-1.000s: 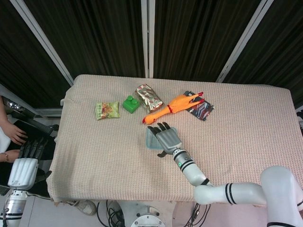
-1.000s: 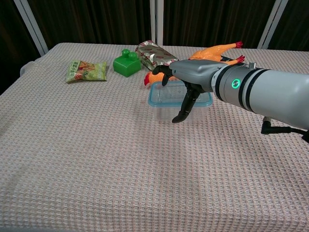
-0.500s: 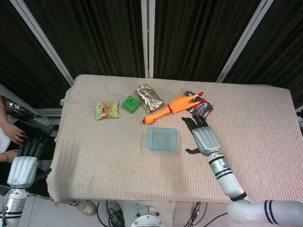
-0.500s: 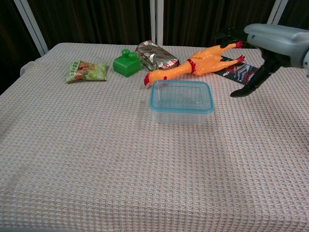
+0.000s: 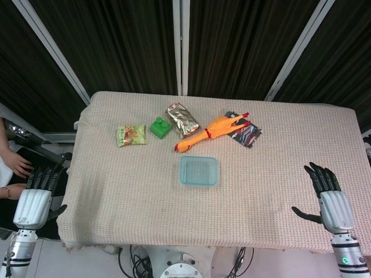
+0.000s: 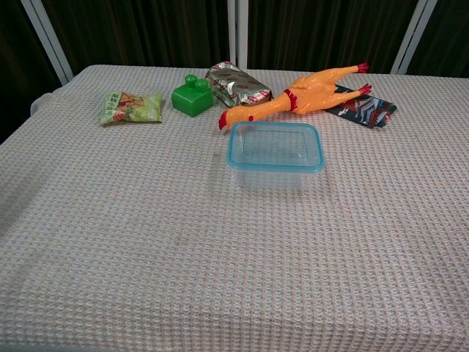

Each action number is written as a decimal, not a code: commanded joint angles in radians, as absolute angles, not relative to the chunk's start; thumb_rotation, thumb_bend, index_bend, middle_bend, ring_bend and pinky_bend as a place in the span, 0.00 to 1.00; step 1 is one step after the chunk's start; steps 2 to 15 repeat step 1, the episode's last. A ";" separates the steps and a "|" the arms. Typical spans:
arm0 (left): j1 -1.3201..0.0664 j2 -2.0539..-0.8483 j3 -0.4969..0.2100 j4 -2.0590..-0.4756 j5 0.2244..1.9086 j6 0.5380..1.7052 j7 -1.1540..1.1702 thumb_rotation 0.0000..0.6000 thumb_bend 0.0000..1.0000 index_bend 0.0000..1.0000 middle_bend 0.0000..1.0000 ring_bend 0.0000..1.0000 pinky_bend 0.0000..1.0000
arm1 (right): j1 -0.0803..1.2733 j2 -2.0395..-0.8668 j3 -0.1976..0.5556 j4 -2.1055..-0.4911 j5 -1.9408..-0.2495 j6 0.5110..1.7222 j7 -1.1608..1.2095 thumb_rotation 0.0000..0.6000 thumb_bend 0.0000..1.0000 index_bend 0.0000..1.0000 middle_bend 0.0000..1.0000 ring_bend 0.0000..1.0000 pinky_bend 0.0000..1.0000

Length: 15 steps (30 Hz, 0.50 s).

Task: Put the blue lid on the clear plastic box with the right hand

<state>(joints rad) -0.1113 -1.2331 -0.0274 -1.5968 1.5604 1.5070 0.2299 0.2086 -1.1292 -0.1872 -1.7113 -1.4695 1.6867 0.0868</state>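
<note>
The clear plastic box (image 5: 199, 171) sits mid-table with the blue lid (image 6: 275, 147) lying on its rim, closed over it. In the head view my right hand (image 5: 328, 199) hangs at the table's front right edge, far right of the box, its fingers spread and holding nothing. My left hand (image 5: 36, 196) is off the table's left side, fingers apart and empty. Neither hand shows in the chest view.
Behind the box lie an orange rubber chicken (image 6: 304, 93), a dark patterned packet (image 6: 363, 107), a shiny foil snack bag (image 6: 236, 85), a green toy block (image 6: 192, 96) and a green snack packet (image 6: 132, 107). A person's hand (image 5: 13, 160) shows at the far left.
My right hand lifted off the box, swept right and back toward the table's front right edge, leaving the chest view. The lidded box stayed put. The left hand barely moved.
</note>
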 commanded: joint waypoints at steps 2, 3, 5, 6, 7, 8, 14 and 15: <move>-0.106 -1.230 -0.025 -1.608 1.560 1.513 0.242 1.00 0.03 0.05 0.01 0.00 0.00 | 0.170 -1.120 -0.191 -1.672 -1.493 1.697 0.126 1.00 0.02 0.00 0.01 0.00 0.00; -0.106 -1.230 -0.025 -1.608 1.560 1.513 0.242 1.00 0.03 0.05 0.01 0.00 0.00 | 0.170 -1.120 -0.191 -1.672 -1.493 1.697 0.126 1.00 0.02 0.00 0.01 0.00 0.00; -0.106 -1.230 -0.025 -1.608 1.560 1.513 0.242 1.00 0.03 0.05 0.01 0.00 0.00 | 0.170 -1.120 -0.191 -1.672 -1.493 1.697 0.126 1.00 0.02 0.00 0.01 0.00 0.00; -0.106 -1.230 -0.025 -1.608 1.560 1.513 0.242 1.00 0.03 0.05 0.01 0.00 0.00 | 0.170 -1.120 -0.191 -1.672 -1.493 1.697 0.126 1.00 0.02 0.00 0.01 0.00 0.00; -0.106 -1.230 -0.025 -1.608 1.560 1.513 0.242 1.00 0.03 0.05 0.01 0.00 0.00 | 0.170 -1.120 -0.191 -1.672 -1.493 1.697 0.126 1.00 0.02 0.00 0.01 0.00 0.00; -0.106 -1.230 -0.025 -1.608 1.560 1.513 0.242 1.00 0.03 0.05 0.01 0.00 0.00 | 0.170 -1.120 -0.191 -1.672 -1.493 1.697 0.126 1.00 0.02 0.00 0.01 0.00 0.00; -0.106 -1.230 -0.025 -1.608 1.560 1.513 0.242 1.00 0.03 0.05 0.01 0.00 0.00 | 0.170 -1.120 -0.191 -1.672 -1.493 1.697 0.126 1.00 0.02 0.00 0.01 0.00 0.00; -0.106 -1.230 -0.025 -1.608 1.560 1.513 0.242 1.00 0.03 0.05 0.01 0.00 0.00 | 0.170 -1.120 -0.191 -1.672 -1.493 1.697 0.126 1.00 0.02 0.00 0.01 0.00 0.00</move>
